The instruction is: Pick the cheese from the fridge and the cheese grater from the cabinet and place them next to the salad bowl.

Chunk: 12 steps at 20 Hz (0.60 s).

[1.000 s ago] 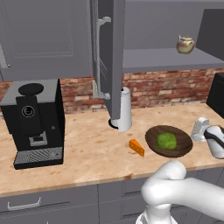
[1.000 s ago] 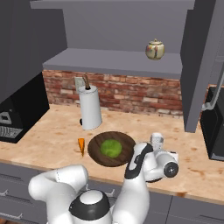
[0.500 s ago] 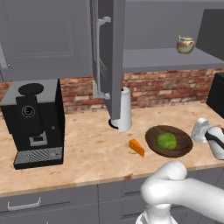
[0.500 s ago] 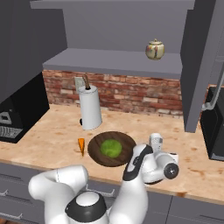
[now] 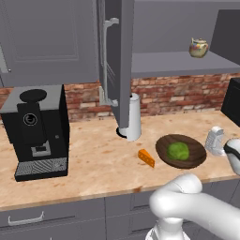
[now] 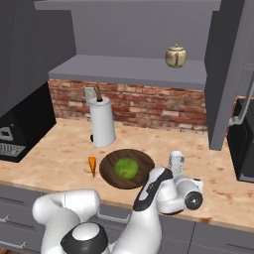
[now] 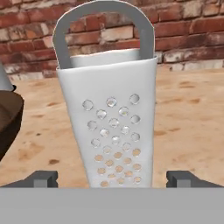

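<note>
The cheese grater [image 7: 111, 118] stood upright on the counter [image 5: 93, 159] just right of the salad bowl [image 5: 181, 151], the gripper [image 7: 111, 178] released, fingers spread either side; the cheese [image 5: 146, 158] lay left of the bowl

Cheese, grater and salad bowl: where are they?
cheese [image 5: 146, 158], left base view, orange top face.
cheese grater [image 7: 111, 131], hand view, perforated front.
salad bowl [image 6: 106, 171], right base view, brown rim.

Black boxy coffee machine [image 5: 36, 131] at left of the left base frame on a pale speckled wood-tone counter [image 5: 93, 164], tall white cylinder [image 5: 133, 117] at centre against a red brick backsplash [image 5: 173, 93], round gold-and-cream teapot [image 5: 198, 47] upper right, grey drawers [image 5: 51, 218] along the bottom.
</note>
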Available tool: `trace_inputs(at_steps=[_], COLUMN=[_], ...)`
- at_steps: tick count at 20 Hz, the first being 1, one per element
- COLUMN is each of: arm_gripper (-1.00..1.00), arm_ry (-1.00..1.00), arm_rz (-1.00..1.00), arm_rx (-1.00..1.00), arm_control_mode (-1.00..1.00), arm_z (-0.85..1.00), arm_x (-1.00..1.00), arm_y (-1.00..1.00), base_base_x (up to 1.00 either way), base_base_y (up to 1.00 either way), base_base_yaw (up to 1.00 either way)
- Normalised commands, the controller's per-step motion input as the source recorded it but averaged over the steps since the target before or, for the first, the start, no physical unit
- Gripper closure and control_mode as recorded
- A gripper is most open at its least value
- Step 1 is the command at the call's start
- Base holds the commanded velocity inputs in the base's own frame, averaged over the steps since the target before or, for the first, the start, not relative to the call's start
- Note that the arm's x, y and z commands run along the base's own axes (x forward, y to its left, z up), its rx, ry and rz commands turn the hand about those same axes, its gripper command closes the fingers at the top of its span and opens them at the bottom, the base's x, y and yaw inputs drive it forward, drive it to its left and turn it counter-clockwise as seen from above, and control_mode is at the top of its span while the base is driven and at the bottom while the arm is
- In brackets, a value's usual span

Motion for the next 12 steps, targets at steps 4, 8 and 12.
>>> trace_inputs(at_steps=[4,8,12], arm_gripper=[-1.00,-1.00,-1.00], arm_ry=[0.01,0.20,0.26], arm_rz=[-0.05,-0.07,-0.06], arm_rx=[-0.05,-0.12,-0.09], arm_control_mode=[-1.00,-1.00,-1.00], arm_z=[0.27,0.47,0.49], arm_x=[-0.29,-0.26,-0.29], arm_y=[0.13,0.18,0.19], base_base_x=[0.00,0.00,0.00], base_base_y=[0.00,0.00,0.00], base_base_yaw=[0.00,0.00,0.00])
